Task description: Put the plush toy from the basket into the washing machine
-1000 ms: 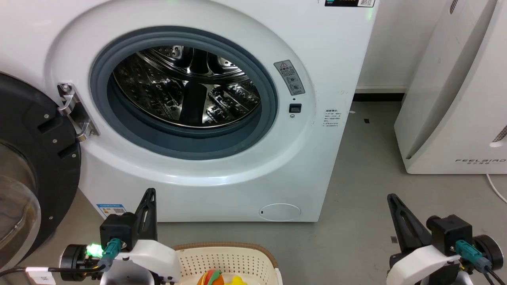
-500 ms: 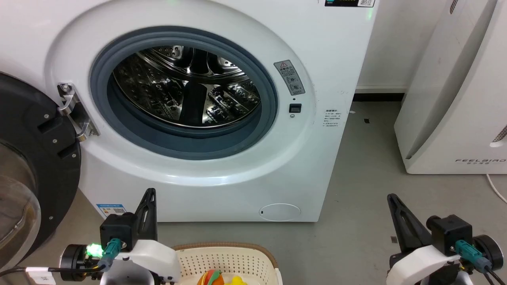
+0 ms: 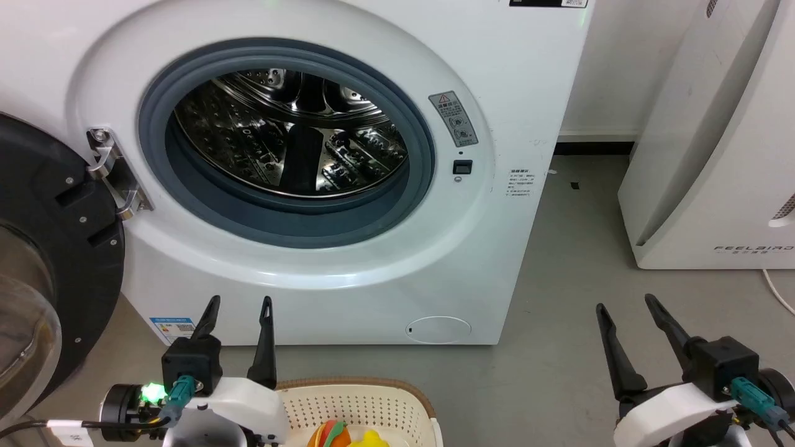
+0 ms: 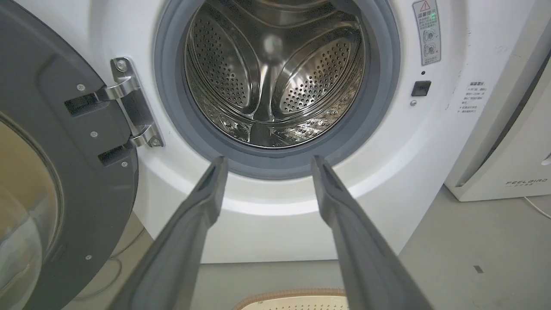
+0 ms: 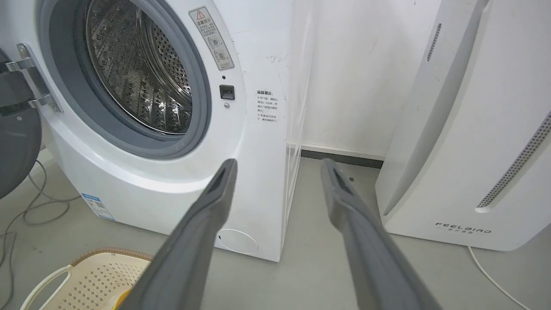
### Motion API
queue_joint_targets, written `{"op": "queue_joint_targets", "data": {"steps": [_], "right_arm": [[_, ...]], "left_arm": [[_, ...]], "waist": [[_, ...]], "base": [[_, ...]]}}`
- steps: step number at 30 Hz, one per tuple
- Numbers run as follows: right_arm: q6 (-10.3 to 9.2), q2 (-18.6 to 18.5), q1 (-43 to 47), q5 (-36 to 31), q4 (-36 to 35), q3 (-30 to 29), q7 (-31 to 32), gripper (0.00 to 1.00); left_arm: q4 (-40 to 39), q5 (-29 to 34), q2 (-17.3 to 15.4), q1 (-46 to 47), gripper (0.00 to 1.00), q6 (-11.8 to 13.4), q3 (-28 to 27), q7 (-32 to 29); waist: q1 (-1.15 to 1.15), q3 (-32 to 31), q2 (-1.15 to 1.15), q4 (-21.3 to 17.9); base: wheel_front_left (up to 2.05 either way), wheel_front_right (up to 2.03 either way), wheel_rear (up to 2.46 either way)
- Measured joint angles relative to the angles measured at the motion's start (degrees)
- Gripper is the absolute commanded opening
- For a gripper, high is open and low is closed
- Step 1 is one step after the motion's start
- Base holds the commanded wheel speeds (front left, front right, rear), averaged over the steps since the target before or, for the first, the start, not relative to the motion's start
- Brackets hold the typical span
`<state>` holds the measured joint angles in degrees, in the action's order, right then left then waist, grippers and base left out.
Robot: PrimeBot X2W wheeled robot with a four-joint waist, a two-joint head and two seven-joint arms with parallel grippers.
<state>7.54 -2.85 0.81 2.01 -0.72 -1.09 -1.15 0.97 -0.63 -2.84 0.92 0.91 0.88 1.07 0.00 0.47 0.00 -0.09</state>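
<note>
The white washing machine (image 3: 509,87) stands in front of me, its steel drum (image 3: 292,130) showing through the grey-rimmed porthole, and the black-framed door (image 3: 56,236) is swung open to the left. On the floor below sits the cream basket (image 3: 348,397) with the brown rim. The plush toy (image 3: 338,434) lies in it; only its orange, red, green and yellow top shows at the picture's bottom edge. My left gripper (image 3: 240,304) is open above the basket's left end and holds nothing. My right gripper (image 3: 624,305) is open over bare floor to the right. The left gripper (image 4: 269,160) points at the porthole.
A white FEELBIRD appliance (image 3: 714,155) stands to the right of the machine, with a strip of grey floor (image 3: 571,261) between them. A white cable (image 3: 776,292) runs along the floor beside it. Loose cables (image 5: 34,211) lie on the floor under the open door.
Both grippers have opened: each showed as one closed blade before, and now two fingers stand apart. The head camera has shifted slightly.
</note>
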Motion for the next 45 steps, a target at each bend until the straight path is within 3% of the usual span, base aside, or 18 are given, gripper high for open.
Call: {"op": "queue_joint_targets", "data": {"steps": [20, 31, 45], "right_arm": [[0.0, 0.0, -1.37, 2.61, -1.05, -0.9, -2.34, 1.0], [0.0, 0.0, -4.21, 3.66, -2.04, -0.49, -3.58, 1.0], [0.0, 0.0, -7.92, 5.64, -4.05, -0.42, -5.3, 1.0]], "left_arm": [[14.15, -2.18, 0.01, 6.71, 1.0, -1.6, 2.16, 2.09], [23.49, -3.86, -1.18, 11.81, 1.0, -2.59, 2.75, 1.48], [32.04, -5.66, -3.58, 16.45, 1.0, -2.02, 4.32, -0.09]], "waist": [[0.01, 5.38, 0.0, -0.9], [0.01, 11.41, 0.0, -2.42], [0.01, 20.2, 0.0, -4.44]], "base": [[0.0, 0.0, 0.0], [0.0, 0.0, 0.0], [0.0, 0.0, 0.0]]}}
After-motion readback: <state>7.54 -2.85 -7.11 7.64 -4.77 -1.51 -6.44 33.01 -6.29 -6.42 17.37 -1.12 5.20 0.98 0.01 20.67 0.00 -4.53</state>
